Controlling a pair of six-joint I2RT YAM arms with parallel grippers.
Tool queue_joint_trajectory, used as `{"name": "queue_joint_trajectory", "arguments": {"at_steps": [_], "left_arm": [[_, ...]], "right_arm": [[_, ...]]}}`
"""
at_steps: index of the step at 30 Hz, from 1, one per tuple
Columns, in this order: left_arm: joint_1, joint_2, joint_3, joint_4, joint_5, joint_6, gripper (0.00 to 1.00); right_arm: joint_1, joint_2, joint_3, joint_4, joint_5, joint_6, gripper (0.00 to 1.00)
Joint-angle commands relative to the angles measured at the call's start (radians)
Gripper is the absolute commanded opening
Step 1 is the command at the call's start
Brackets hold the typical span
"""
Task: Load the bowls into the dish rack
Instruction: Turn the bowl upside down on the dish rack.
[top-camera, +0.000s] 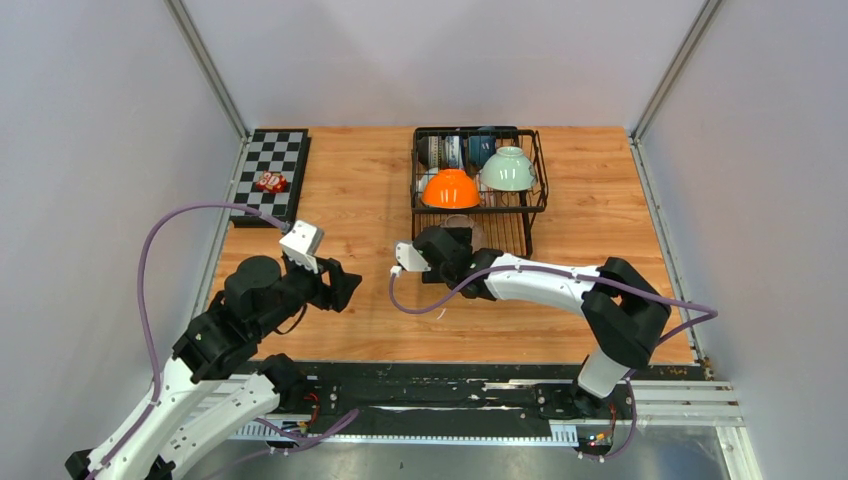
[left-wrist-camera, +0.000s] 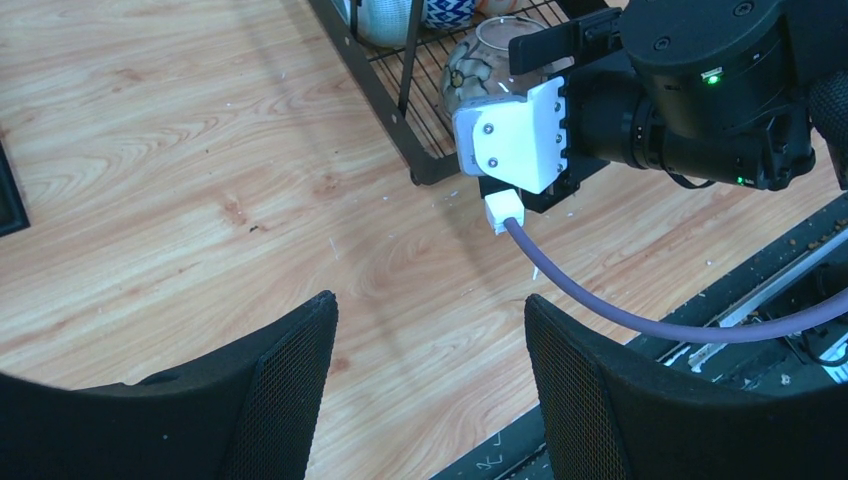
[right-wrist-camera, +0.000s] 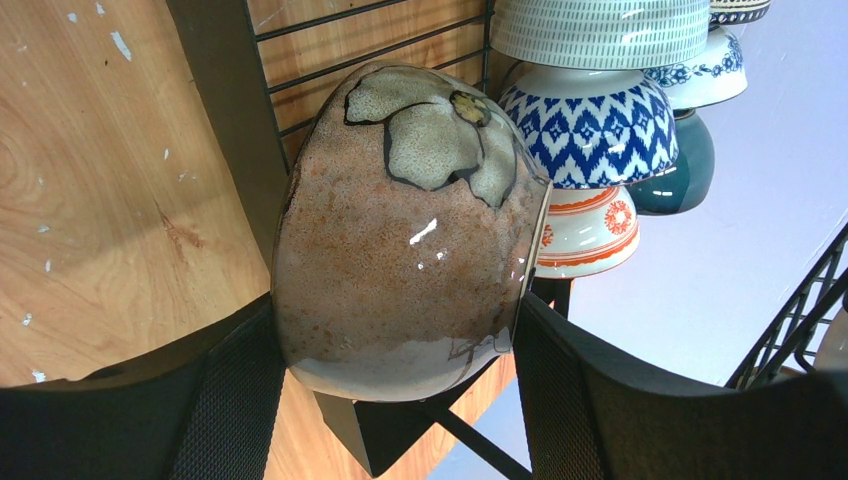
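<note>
The black wire dish rack stands at the table's back middle. An orange bowl and a pale green bowl lie upside down on its upper basket. Several patterned bowls stand in its slots, among them a blue-patterned one. My right gripper is shut on a brown speckled bowl with a flower, held on edge at the rack's near left corner. The bowl also shows in the left wrist view. A small red item sits on the checkerboard. My left gripper is open and empty above bare table.
The black-and-white checkerboard lies at the back left by the wall. The right arm's purple cable hangs between the two grippers. Black rails run along the table's near edge. Grey walls close in both sides.
</note>
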Motion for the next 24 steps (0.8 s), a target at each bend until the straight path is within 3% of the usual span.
{"name": "queue_joint_trajectory", "arguments": {"at_steps": [1,5,16,24], "left_arm": [[0.001,0.007,-0.007,-0.006,-0.011,0.020,0.71],[0.000,0.007,-0.007,-0.005,-0.013,0.023,0.71],[0.001,0.012,-0.007,-0.007,-0.018,0.029,0.71],[0.001,0.014,-0.006,-0.007,-0.018,0.032,0.71]], "right_arm": [[-0.008,0.004,0.042,0.012,0.014,0.026,0.29],[-0.009,0.008,0.048,0.008,0.015,0.030,0.44],[-0.008,0.003,0.061,-0.012,0.010,0.046,0.70],[-0.005,-0.006,0.066,-0.033,0.004,0.055,0.79]]}}
